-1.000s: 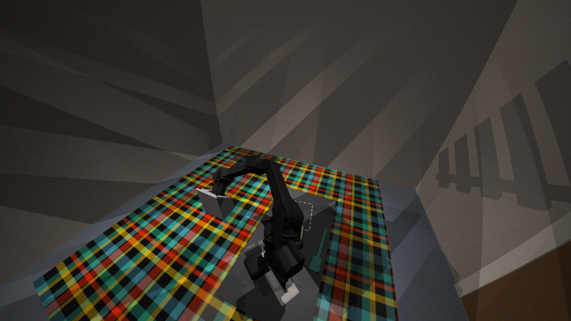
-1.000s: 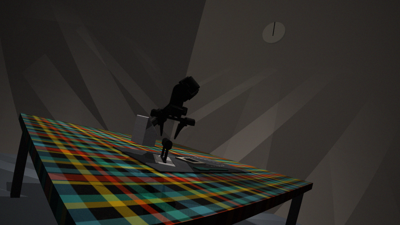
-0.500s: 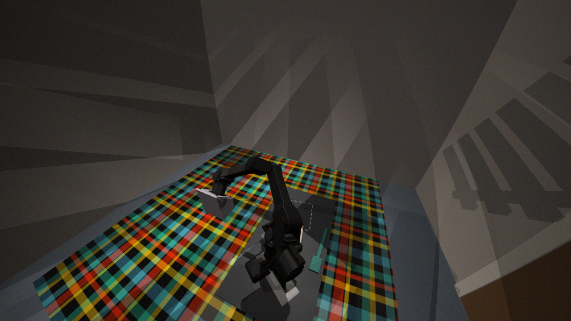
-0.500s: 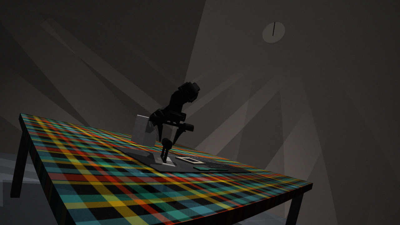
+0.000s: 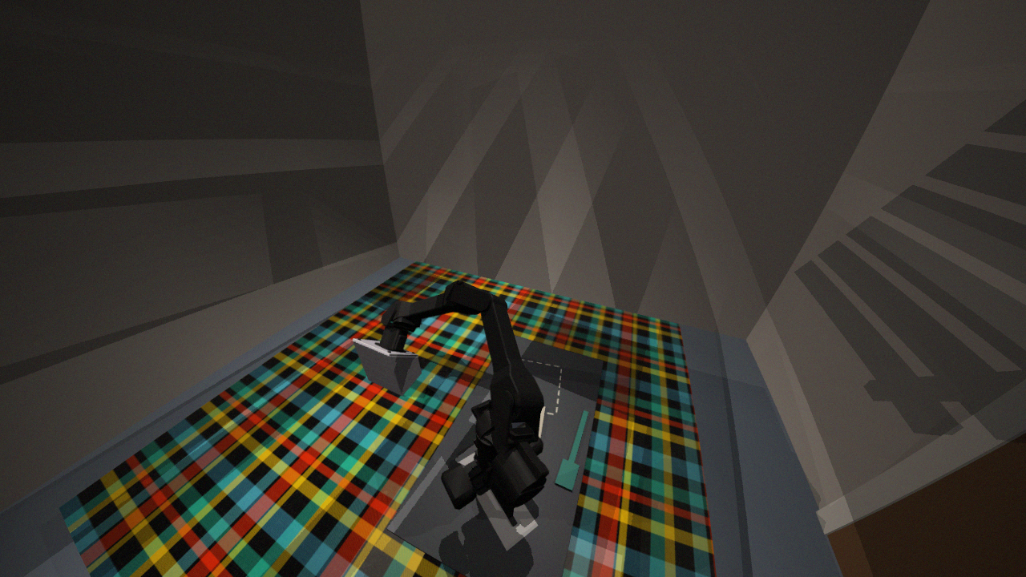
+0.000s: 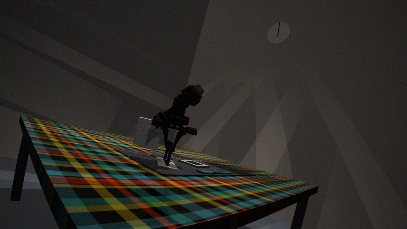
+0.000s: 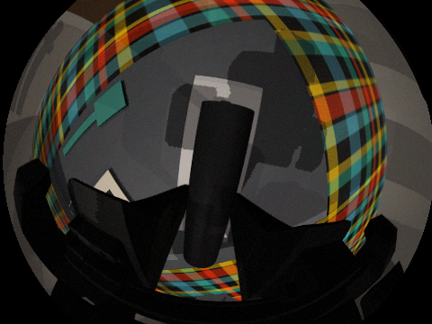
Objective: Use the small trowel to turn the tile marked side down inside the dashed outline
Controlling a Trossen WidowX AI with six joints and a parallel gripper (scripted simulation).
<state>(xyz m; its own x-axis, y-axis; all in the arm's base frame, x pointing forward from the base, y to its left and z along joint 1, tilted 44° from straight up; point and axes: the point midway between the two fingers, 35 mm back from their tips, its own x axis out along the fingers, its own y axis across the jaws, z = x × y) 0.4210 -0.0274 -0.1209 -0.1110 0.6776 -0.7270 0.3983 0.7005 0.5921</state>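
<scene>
The trowel (image 5: 527, 529) (image 6: 162, 163) (image 7: 202, 82), a pale flat blade with a thick black handle above it, lies on the dark mat (image 5: 582, 373) (image 6: 187, 171) (image 7: 148, 67). My gripper (image 6: 170, 143) (image 7: 211, 194) points down and is shut on the trowel's handle, a finger against each side; the blade rests on the mat. In the top view the arm hides the fingertips. The cream tile (image 5: 541, 423) (image 6: 196, 163) (image 7: 106, 181) lies flat with its dark square up, beside the dashed outline (image 5: 558, 391). The arm hides part of the outline and most of the tile in the top view.
A green flat tool (image 5: 567, 474) (image 6: 204, 171) (image 7: 112, 103) lies near the mat's edge, beyond the tile from the arm's base. A grey upright block (image 5: 390, 369) (image 6: 142, 133) stands under the arm's base. The table (image 5: 300, 430) (image 6: 127, 193) has a plaid top.
</scene>
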